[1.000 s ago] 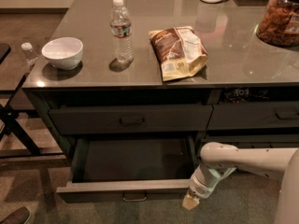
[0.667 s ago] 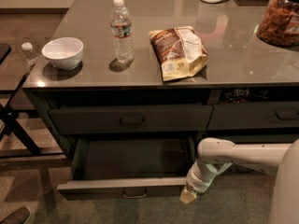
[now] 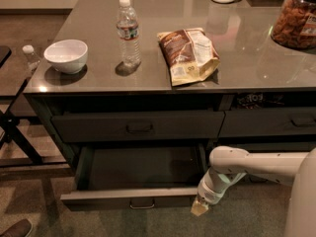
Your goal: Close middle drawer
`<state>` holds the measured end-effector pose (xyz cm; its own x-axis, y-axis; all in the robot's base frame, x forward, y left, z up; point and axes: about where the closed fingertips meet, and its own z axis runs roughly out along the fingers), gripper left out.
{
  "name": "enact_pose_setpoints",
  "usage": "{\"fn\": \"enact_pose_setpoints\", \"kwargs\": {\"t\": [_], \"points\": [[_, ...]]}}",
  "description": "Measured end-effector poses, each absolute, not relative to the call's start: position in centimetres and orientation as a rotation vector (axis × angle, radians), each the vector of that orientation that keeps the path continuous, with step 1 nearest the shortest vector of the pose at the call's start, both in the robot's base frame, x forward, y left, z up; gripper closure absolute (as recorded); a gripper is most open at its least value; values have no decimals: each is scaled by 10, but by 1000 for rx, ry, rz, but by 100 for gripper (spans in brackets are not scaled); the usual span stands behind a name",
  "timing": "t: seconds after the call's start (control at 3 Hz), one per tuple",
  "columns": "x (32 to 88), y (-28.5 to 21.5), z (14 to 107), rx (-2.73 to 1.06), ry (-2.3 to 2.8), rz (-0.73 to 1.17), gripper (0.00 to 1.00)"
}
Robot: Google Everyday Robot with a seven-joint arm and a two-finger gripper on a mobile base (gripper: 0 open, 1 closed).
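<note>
Looking at the wide grey cabinet [image 3: 39,105] first: middle drawer [image 3: 98,199] pulled well out under the shut upper drawer [image 3: 98,127], dark inside on show. Pushed in only slightly yet, so most of the push looks left to do. Reaching in low from the right, white arm [image 3: 256,164]. Gripper [image 3: 199,209] down by the drawer front's right end, touching or just beside, hard to call. Can't tell its grip state. Bar handle [image 3: 142,204] untouched at centre

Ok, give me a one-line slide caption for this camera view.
Robot gripper at the right front corner of the open middle drawer, beneath the countertop.
</note>
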<state>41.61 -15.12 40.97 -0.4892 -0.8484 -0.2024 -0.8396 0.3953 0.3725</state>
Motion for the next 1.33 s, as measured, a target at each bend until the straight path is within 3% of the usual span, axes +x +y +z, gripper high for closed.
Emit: {"fn": "enact_pose_setpoints", "kwargs": {"t": [0.67,1.0,1.33], "points": [[416,-151,410,1577,-2607,-677,11],[416,-151,410,1577,-2607,-677,0],[416,-151,410,1577,-2607,-677,0]]}}
